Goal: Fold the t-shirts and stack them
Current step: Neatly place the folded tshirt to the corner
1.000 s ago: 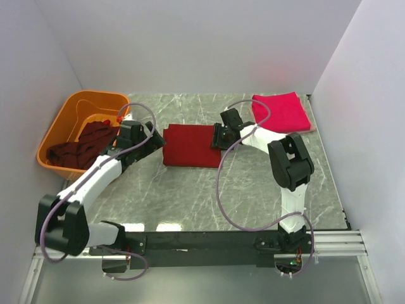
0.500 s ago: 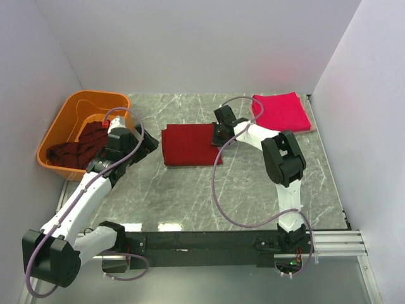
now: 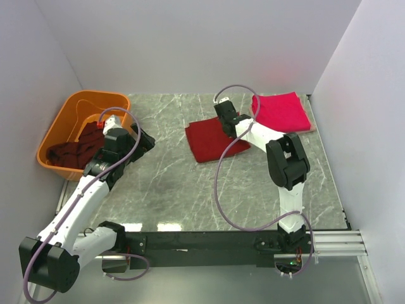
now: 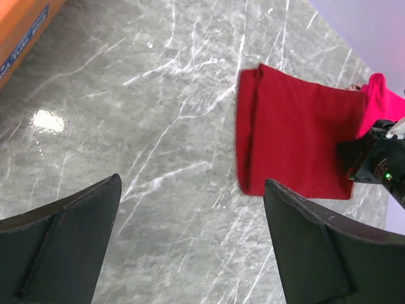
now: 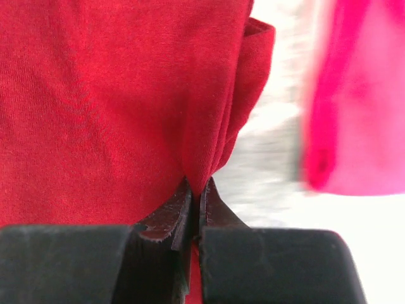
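no legible text, tub [image 4: 14, 14] label [image 4: 24, 42] unreadable

An orange tub [image 3: 66, 119] is sitting just left of the left gripper [image 3: 145, 140]; a grey marbled table [image 3: 171, 190] is lying beneath and ahead of it.

White-and-black arms [image 3: 82, 197], purple cables [image 3: 218, 190]

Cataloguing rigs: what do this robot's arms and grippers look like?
The left arm and right arm have white links and black joint housings, each with a looped lilac cable. The left gripper and right gripper have black, flat wedge-shaped fingers.
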